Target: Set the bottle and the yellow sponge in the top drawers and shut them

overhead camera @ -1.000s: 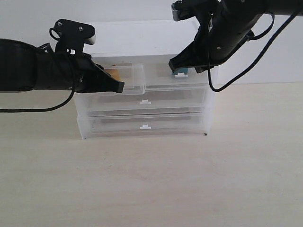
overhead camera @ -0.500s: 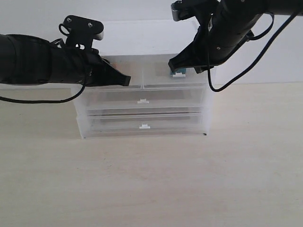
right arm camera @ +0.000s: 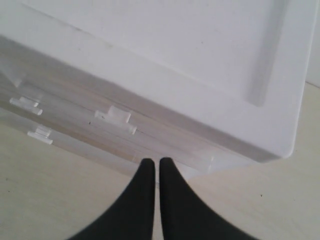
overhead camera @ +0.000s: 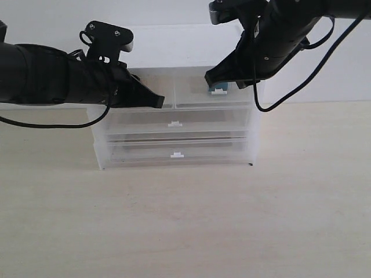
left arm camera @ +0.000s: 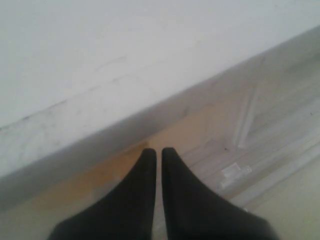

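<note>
Two top drawers look flush: closing step, near complete. Left gripper and right gripper, both clenched and empty, sit at the drawer fronts. Yellow sponge inside left drawer, bottle inside right. Next: verify seating, withdraw straight.

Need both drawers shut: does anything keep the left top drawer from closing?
Nothing visible does. The sponge is a yellow blur inside the left top drawer, nothing sticks out, and the shut left claw is at its front, which looks level with the right top drawer.
</note>
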Controlling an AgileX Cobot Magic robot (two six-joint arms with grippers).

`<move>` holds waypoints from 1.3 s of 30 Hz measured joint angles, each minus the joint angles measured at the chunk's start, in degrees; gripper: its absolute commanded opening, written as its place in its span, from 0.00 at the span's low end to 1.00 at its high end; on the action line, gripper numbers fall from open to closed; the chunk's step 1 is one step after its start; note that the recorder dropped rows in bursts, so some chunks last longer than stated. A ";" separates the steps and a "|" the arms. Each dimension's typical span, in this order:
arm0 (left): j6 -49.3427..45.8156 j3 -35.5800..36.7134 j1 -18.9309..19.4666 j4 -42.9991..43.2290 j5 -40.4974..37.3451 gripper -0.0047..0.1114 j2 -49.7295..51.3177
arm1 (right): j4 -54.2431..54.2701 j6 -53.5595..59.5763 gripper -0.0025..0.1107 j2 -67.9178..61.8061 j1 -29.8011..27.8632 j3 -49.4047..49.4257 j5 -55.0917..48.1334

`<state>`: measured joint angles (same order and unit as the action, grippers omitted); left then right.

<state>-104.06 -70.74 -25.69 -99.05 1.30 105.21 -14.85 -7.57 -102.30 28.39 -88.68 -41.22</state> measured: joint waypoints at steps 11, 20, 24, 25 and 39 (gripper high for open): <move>-0.22 3.10 0.00 0.00 1.79 0.07 -5.37 | 0.45 0.68 0.02 0.00 0.00 0.00 0.00; -0.33 8.98 0.35 0.00 5.28 0.07 -14.49 | 2.54 1.45 0.02 0.12 0.00 0.04 -0.82; -0.33 11.21 0.35 -0.12 6.05 0.07 -16.90 | 3.09 1.45 0.02 2.15 0.00 2.71 0.46; -0.33 11.79 0.35 -0.12 6.14 0.07 -17.47 | 3.09 1.45 0.02 2.97 0.00 3.72 1.23; 5.08 27.60 0.35 -0.59 -0.73 0.07 -37.43 | 5.13 -5.16 0.02 25.04 0.00 30.47 19.79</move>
<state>-98.98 -43.14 -25.34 -99.64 0.58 67.77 -9.71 -12.73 -77.26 28.39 -58.22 -21.42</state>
